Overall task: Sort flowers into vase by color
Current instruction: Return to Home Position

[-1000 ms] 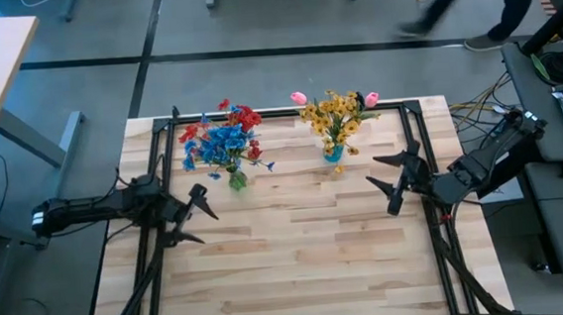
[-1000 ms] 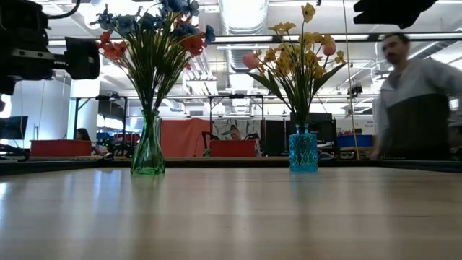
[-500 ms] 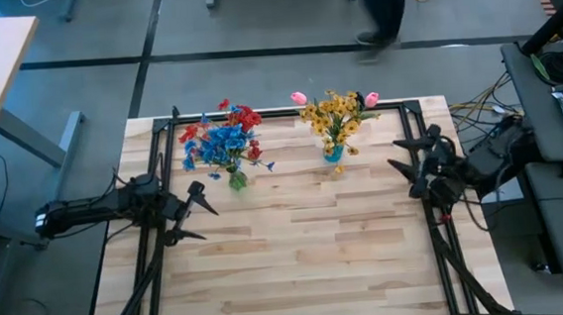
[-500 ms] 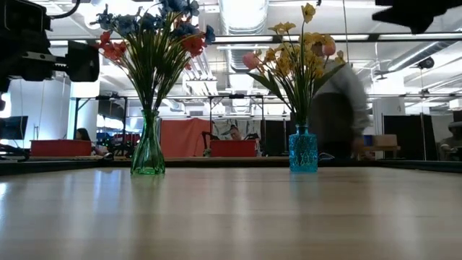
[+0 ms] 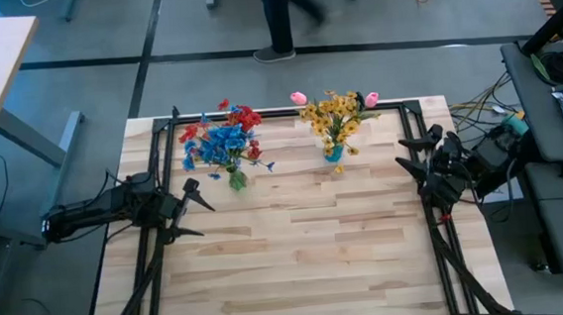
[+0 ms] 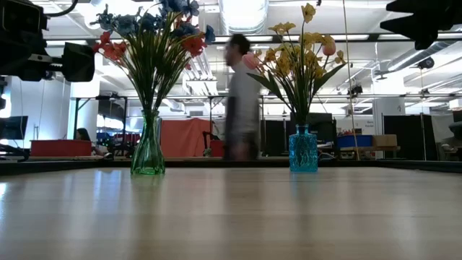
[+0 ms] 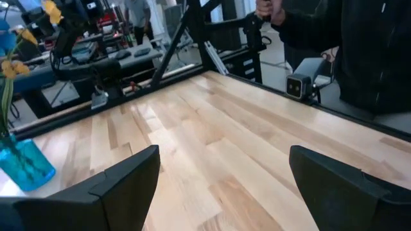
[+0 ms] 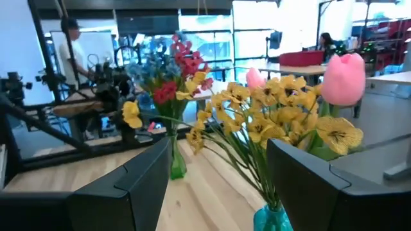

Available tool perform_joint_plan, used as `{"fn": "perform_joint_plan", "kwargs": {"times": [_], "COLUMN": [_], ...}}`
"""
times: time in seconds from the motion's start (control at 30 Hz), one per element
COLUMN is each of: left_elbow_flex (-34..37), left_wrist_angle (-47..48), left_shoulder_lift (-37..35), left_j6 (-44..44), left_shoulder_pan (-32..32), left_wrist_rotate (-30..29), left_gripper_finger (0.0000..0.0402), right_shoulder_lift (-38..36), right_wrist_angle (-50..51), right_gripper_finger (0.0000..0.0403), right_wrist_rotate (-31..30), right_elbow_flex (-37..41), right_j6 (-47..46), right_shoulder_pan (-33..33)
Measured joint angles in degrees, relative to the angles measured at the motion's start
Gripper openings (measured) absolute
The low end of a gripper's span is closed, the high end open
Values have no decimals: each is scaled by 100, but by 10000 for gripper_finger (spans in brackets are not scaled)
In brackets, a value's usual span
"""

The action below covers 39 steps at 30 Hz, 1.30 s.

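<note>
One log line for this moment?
green vase: red/blue flowers | blue vase: yellow/pink flowers | left gripper open | right gripper open

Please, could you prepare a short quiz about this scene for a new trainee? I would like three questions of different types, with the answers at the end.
1. True or false: the pink buds stand in the green vase.
2. What does the green vase hold? A: red and blue flowers. B: yellow and red ones. C: pink and blue ones.
3. Fill in: the left gripper and the right gripper each hold nothing, with jaws ____.

Key:
1. False. They share the blue vase with the yellow flowers.
2. A.
3. Open.
</note>
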<state>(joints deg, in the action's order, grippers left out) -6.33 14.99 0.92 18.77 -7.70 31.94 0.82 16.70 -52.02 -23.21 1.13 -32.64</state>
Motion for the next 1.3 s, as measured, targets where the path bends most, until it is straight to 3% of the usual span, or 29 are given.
{"fn": "perform_joint_plan", "kwargs": {"times": [0.43, 0.7, 1.3], "left_elbow_flex": [8, 0, -37], "left_wrist_angle": [340, 414, 439], "left_shoulder_lift": [-96, -65, -44], "left_j6": [201, 142, 1], "left_shoulder_pan": [-291, -291, -291], "left_wrist_rotate": [-7, -301, -299], "left_gripper_finger": [329, 329, 329], "right_shoulder_lift": [-72, -71, 39], "right_wrist_angle": [-1460, -2232, -2022], "right_gripper_finger": [247, 247, 247], "right_wrist_rotate": [-127, -217, -331], "right_elbow_flex": [1239, 2262, 2256], "right_j6": [503, 579, 244], "right_shoulder_pan": [4, 4, 4]}}
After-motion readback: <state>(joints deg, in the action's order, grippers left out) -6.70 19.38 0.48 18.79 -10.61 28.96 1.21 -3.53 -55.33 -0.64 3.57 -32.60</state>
